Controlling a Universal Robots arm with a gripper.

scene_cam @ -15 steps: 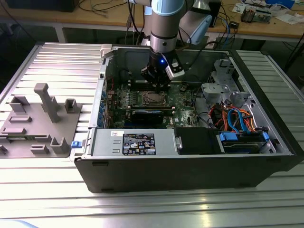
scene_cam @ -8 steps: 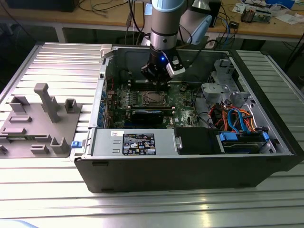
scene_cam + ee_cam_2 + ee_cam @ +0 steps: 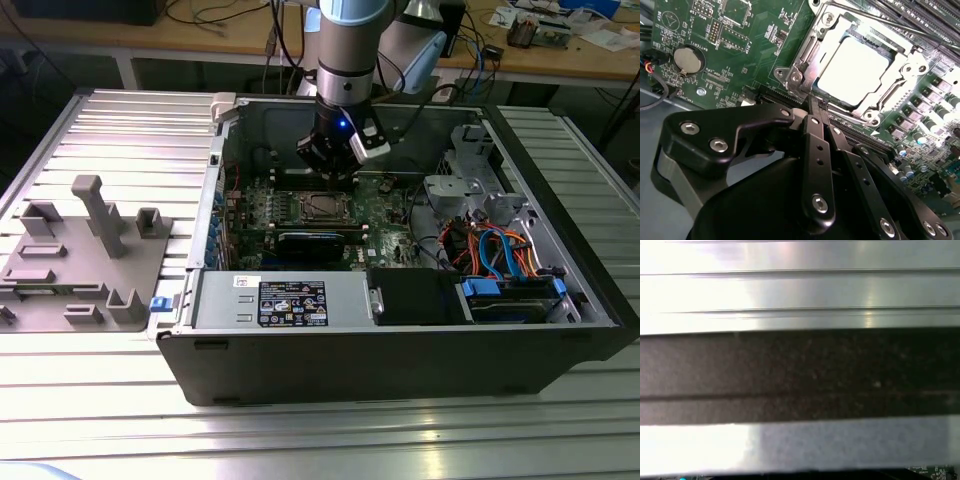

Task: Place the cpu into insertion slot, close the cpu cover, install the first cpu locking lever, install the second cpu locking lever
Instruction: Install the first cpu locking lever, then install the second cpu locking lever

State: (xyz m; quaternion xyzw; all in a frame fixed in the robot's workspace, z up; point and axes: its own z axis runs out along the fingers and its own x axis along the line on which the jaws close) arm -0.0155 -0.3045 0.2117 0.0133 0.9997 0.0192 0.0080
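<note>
Gripper (image 3: 335, 172) low inside open computer case (image 3: 400, 360), just above cpu (image 3: 322, 207)

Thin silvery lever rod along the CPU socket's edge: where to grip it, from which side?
Probably the straight bare stretch of the thin silvery lever rod, beside the silvery metal cover frame, approached from above with the gripper closing across the rod. It is slender, runs along the frame, and lies close to the green circuit board, leaving little room sideways.

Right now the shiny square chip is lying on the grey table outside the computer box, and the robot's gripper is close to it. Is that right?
Not quite. The chip is not on the table; it sits in its socket on the green board inside the computer box, as the second wrist view shows. The gripper is indeed close to it.
</note>
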